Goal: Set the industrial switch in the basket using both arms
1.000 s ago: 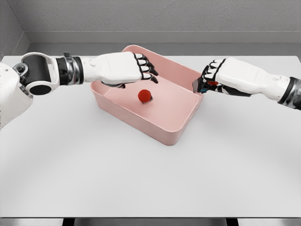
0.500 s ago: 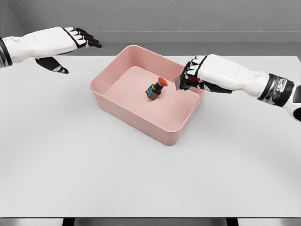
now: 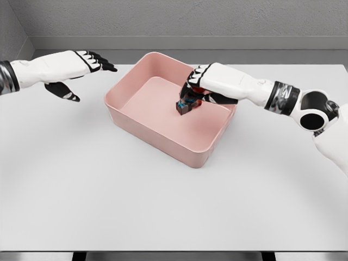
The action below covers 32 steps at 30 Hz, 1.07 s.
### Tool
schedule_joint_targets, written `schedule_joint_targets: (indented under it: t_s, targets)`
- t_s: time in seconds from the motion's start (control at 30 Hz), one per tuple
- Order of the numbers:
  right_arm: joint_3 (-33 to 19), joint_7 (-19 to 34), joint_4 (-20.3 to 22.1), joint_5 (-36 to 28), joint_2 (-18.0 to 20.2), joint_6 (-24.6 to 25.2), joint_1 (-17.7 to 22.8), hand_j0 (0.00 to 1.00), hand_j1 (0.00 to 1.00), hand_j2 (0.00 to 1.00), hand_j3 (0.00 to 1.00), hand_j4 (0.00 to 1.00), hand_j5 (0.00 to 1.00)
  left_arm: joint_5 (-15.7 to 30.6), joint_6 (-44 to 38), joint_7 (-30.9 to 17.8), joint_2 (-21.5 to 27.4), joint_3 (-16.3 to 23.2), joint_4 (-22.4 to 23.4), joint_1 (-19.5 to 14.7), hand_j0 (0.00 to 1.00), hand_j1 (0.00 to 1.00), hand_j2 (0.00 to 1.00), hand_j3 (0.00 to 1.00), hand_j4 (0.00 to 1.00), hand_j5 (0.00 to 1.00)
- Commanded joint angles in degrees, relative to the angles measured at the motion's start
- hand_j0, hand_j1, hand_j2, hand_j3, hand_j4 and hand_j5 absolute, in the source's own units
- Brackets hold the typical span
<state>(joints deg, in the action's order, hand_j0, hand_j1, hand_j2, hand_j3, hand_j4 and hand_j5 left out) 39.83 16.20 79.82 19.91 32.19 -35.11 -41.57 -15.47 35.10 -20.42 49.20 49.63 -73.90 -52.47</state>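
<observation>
The industrial switch (image 3: pixel 185 105) is seen inside the basket (image 3: pixel 157 128), just below the right hand (image 3: pixel 197 88), whose fingers seem curled on it. The left hand (image 3: pixel 81 62) is spread, well apart. Release is probably needed next.

A pink basket (image 3: pixel 163 133) sits on the white counter (image 3: pixel 163 206), turned at an angle. The right hand (image 3: pixel 204 84) reaches over the basket's far right rim, its fingers curled down around the industrial switch (image 3: pixel 184 106), which sits inside the basket. The left hand (image 3: pixel 73 68) hovers well apart at the upper left, fingers spread and holding nothing.
</observation>
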Motion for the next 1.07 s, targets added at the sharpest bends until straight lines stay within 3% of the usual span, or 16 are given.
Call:
schedule_joint_targets:
  t_s: [0.0, 0.27, 0.4, 0.47, 0.53, 0.63, 0.73, 0.9, 1.03]
  targets:
    - [1.0, -0.1, -0.7, -0.5, -1.2, 0.1, 0.0, 1.00, 1.00, 1.00, 1.00, 1.00, 1.00, 0.4, -0.1, 0.0, 0.2, 0.0, 0.1, 0.0, 1.00, 1.00, 1.00, 1.00, 1.00, 1.00]
    - [0.9, -0.1, -0.7, -0.5, -2.4, 0.1, -0.9, 1.00, 1.00, 1.00, 1.00, 1.00, 1.00, 1.4, -0.1, 0.0, 0.5, 0.0, 0.1, 0.1, 1.00, 1.00, 1.00, 1.00, 1.00, 1.00]
    - [-0.9, -0.1, -0.9, -1.3, 1.0, 0.1, -0.6, 1.00, 1.00, 1.00, 1.00, 1.00, 1.00, 1.4, -0.1, 0.0, 0.5, 0.0, 0.0, 0.1, 1.00, 1.00, 1.00, 1.00, 1.00, 1.00]
    - [-6.4, -0.3, -0.9, -1.3, 3.9, 0.1, 1.8, 1.00, 1.00, 1.00, 1.00, 1.00, 1.00, 1.5, -0.1, 0.0, 0.4, 0.0, 0.0, 0.1, 1.00, 1.00, 1.00, 1.00, 1.00, 1.00]
    - [-13.8, -0.4, -0.9, -1.4, 5.3, 0.1, 5.7, 1.00, 1.00, 1.00, 1.00, 1.00, 1.00, 2.1, -0.1, 0.0, 0.5, 0.0, 0.1, 0.1, 1.00, 1.00, 1.00, 1.00, 1.00, 1.00]
    - [-20.3, -0.8, -1.0, -1.7, 6.3, 0.1, 8.4, 1.00, 1.00, 1.00, 1.00, 1.00, 1.00, 2.1, -0.1, 0.0, 0.5, 0.0, 0.0, 0.1, 1.00, 1.00, 1.00, 1.00, 1.00, 1.00]
    - [-21.6, -0.8, -3.7, -6.5, 10.4, 0.1, 11.0, 1.00, 1.00, 1.00, 1.00, 1.00, 1.00, 2.2, -0.1, 0.0, 0.5, 0.0, 0.1, 0.1, 1.00, 1.00, 1.00, 1.00, 1.00, 1.00]
    - [-25.6, -0.4, -5.2, -6.3, 10.5, 0.1, 17.0, 1.00, 1.00, 1.00, 1.00, 1.00, 1.00, 2.2, -0.1, 0.0, 0.5, 0.0, 0.1, 0.1, 1.00, 1.00, 1.00, 1.00, 1.00, 1.00]
    - [-25.6, -0.4, -5.2, -6.3, 10.5, 0.1, 17.1, 1.00, 1.00, 1.00, 1.00, 1.00, 1.00, 2.2, -0.1, 0.0, 0.5, 0.0, 0.1, 0.2, 1.00, 1.00, 1.00, 1.00, 1.00, 1.00]
